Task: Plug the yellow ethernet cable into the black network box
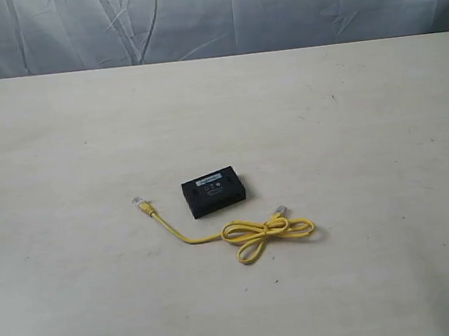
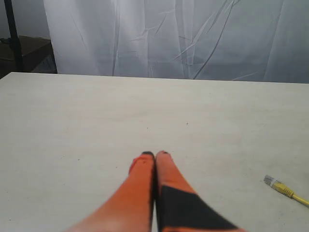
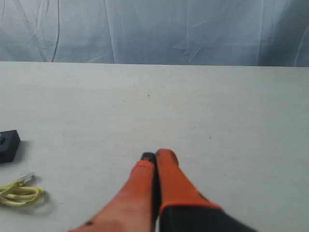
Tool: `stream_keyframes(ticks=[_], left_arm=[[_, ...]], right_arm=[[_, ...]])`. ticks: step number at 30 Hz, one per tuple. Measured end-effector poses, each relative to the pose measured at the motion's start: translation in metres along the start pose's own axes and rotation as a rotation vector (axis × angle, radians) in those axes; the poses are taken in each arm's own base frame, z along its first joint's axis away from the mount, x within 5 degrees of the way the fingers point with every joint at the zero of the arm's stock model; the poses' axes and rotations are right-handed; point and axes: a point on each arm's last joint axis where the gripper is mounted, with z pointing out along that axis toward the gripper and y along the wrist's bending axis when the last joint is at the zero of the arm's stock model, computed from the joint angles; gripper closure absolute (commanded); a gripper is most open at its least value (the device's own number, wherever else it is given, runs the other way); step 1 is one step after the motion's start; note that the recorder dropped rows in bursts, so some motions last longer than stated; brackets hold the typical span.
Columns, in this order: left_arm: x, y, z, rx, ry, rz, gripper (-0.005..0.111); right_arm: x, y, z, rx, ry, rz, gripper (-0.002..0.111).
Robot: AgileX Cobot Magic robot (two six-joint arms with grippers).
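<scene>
The black network box [image 1: 214,190] lies flat near the middle of the pale table, pale label up. The yellow ethernet cable [image 1: 268,232] rests just in front of it, looped at the right. One clear plug [image 1: 141,202] lies left of the box, the other [image 1: 280,210] at the box's right front. Neither arm shows in the exterior view. My left gripper [image 2: 155,154] is shut and holds nothing, with a plug [image 2: 271,181] off to its side. My right gripper [image 3: 155,155] is shut and holds nothing too; the box's corner [image 3: 8,145] and cable loops [image 3: 20,194] sit away from it.
A wrinkled grey-white curtain [image 1: 207,14] hangs behind the table's far edge [image 1: 212,56]. A dark stand [image 2: 13,38] shows beyond the table in the left wrist view. Bare tabletop [image 1: 381,118] surrounds the box and cable.
</scene>
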Motion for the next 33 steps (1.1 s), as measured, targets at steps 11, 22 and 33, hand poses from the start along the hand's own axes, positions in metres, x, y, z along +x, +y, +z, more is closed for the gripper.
stream_keyframes(ticks=[11, 22, 33], left_arm=[[0.0, 0.0, 0.0, 0.0, 0.0, 0.0, 0.107], [0.0, 0.0, 0.0, 0.0, 0.0, 0.0, 0.107], [0.0, 0.0, 0.0, 0.0, 0.0, 0.0, 0.107]], right_arm=[[-0.034, -0.001, -0.006, 0.016, -0.378, 0.0, 0.108], [-0.05, -0.002, -0.015, 0.031, -0.576, -0.013, 0.108], [-0.106, -0.002, -0.002, -0.01, 0.016, -0.02, 0.108]])
